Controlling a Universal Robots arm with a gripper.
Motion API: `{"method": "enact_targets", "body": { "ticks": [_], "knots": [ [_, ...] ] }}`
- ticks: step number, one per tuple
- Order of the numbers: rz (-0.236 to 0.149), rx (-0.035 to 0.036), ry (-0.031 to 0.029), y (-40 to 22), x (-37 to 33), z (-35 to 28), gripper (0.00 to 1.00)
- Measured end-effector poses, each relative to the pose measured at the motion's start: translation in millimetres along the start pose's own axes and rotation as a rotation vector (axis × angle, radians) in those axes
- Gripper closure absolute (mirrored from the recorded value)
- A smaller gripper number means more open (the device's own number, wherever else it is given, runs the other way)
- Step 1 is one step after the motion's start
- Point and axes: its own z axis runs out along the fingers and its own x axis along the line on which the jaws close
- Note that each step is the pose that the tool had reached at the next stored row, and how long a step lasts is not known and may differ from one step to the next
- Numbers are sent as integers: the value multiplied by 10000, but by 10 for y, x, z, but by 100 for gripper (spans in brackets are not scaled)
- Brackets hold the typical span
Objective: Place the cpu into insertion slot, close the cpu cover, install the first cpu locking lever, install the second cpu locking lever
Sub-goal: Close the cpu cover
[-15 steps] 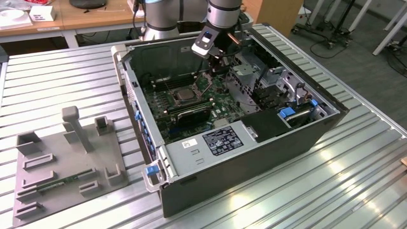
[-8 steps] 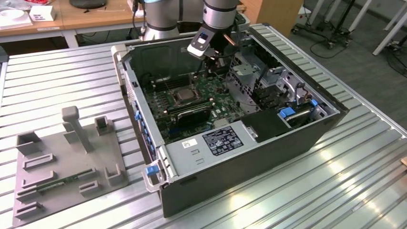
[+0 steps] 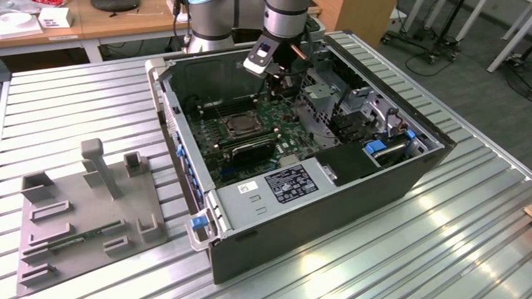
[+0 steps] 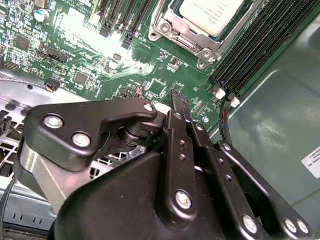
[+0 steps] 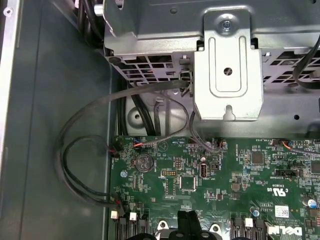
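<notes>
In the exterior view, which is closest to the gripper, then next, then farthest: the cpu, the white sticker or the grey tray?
From the gripper:
1. The cpu, inside the case.
2. The white sticker, at the case's near end.
3. The grey tray, out on the table, exterior view's left.

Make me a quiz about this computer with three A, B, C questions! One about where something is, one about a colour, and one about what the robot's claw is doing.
1. Where is the chip? A. in the socket on the board B. on the floor C. on a chair
2. What colour is the board? A. red B. green C. yellow
3. What is the gripper holding? A. the chip B. a screwdriver C. nothing

Answers: 1 A, the pale chip lies inside the metal-rimmed socket. 2 B, it looks green in both wrist views. 3 C, its fingers are shut together, empty.
</notes>
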Motion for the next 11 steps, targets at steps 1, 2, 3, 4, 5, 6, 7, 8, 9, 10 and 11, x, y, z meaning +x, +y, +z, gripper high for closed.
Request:
{"method": "enact_targets", "body": {
  "ticks": [1, 2, 3, 4, 5, 6, 7, 8, 9, 10, 11],
  "knots": [
    [0, 0, 0, 0, 0, 0, 90],
    [0, 0, -1, 0, 0, 0, 90],
    [-1, 0, 0, -1, 0, 0, 90],
    [0, 0, -1, -2, 0, 0, 90],
    [0, 0, -1, -4, 0, 0, 90],
    [0, 0, 0, -4, 0, 0, 90],
    [0, 0, 0, -4, 0, 0, 90],
    [0, 0, 0, -5, 0, 0, 90],
    [0, 0, -1, -5, 0, -1, 90],
    [0, 0, 0, -5, 0, 0, 90],
    [0, 0, -1, -5, 0, -1, 90]
  ]
}}
